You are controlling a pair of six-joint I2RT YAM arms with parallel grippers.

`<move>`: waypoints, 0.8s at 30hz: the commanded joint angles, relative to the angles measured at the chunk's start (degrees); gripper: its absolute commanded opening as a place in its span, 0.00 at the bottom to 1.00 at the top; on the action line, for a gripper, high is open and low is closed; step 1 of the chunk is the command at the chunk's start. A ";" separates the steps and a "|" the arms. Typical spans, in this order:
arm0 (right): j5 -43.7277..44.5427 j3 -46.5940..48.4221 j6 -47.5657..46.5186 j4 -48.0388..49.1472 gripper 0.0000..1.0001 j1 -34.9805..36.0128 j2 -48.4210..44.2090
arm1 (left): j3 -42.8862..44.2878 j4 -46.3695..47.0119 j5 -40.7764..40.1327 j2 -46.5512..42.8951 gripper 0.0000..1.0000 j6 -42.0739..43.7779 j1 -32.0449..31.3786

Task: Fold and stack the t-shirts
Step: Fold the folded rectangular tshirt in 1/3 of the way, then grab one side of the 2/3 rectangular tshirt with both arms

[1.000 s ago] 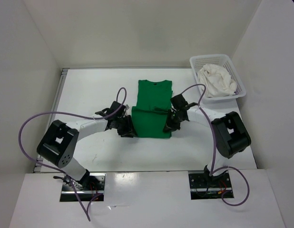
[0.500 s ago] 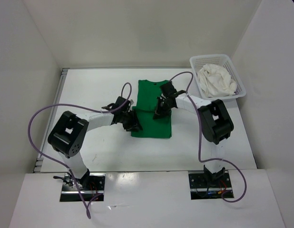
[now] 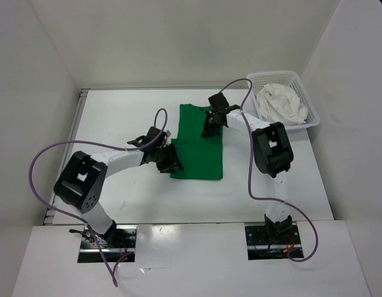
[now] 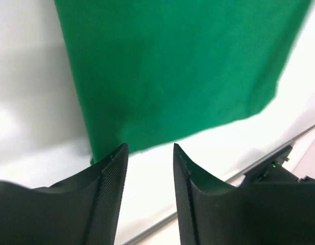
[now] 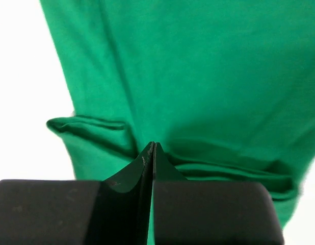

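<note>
A bright green t-shirt (image 3: 200, 158) lies flat in the middle of the table, collar to the far side, with its sides folded in. My left gripper (image 3: 171, 162) sits at the shirt's lower left edge. In the left wrist view it (image 4: 149, 153) is open, with bare white table between its fingers and the green cloth (image 4: 173, 66) just past the tips. My right gripper (image 3: 207, 129) is over the shirt's upper part. In the right wrist view it (image 5: 153, 145) is shut, tips against a fold of the green cloth (image 5: 198, 66). A white t-shirt (image 3: 280, 105) lies crumpled in the basket.
The white mesh basket (image 3: 274, 75) stands at the far right corner of the table. White walls close the table in on the left, back and right. Purple cables loop off both arms above the table.
The right gripper has travelled from the shirt's lower right side up toward the collar and closed its jaws. The left gripper stays at the shirt's left edge and has opened a little wider.
</note>
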 commanded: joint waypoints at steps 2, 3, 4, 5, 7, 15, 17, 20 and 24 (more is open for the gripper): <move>0.47 -0.33 -0.79 -0.70 0.02 -0.41 -3.99 | -0.02 -2.73 -2.79 -8.65 0.51 0.72 0.02; 0.46 -1.47 -0.78 -0.18 0.02 -0.41 -7.66 | -1.06 -3.42 -2.79 -9.71 0.51 0.03 1.23; -0.24 -4.70 -0.17 0.52 0.05 -0.41 -9.78 | -1.85 -3.43 -2.79 -11.54 0.51 0.02 1.94; -0.24 -6.82 0.62 1.14 0.07 -0.41 -12.06 | -2.82 -3.43 -2.79 -12.35 0.51 0.02 2.47; -1.04 -14.09 1.41 2.19 0.12 -0.41 -18.90 | -5.46 -3.43 -2.79 -12.88 0.52 0.02 3.26; -2.09 -39.95 7.99 4.75 0.34 -0.41 -37.04 | -9.24 -0.10 0.37 -9.02 0.51 -1.21 3.88; -1.57 -45.06 9.23 4.75 0.39 -0.94 -40.10 | -9.24 1.05 0.37 -8.40 0.51 -1.73 3.88; -0.95 -49.46 10.91 5.80 0.47 -0.94 -41.96 | -9.24 1.58 0.37 -6.83 0.51 -1.74 3.88; -1.47 -52.10 11.61 7.90 0.53 -0.94 -40.48 | -8.63 2.63 0.37 -3.92 0.49 -1.74 3.88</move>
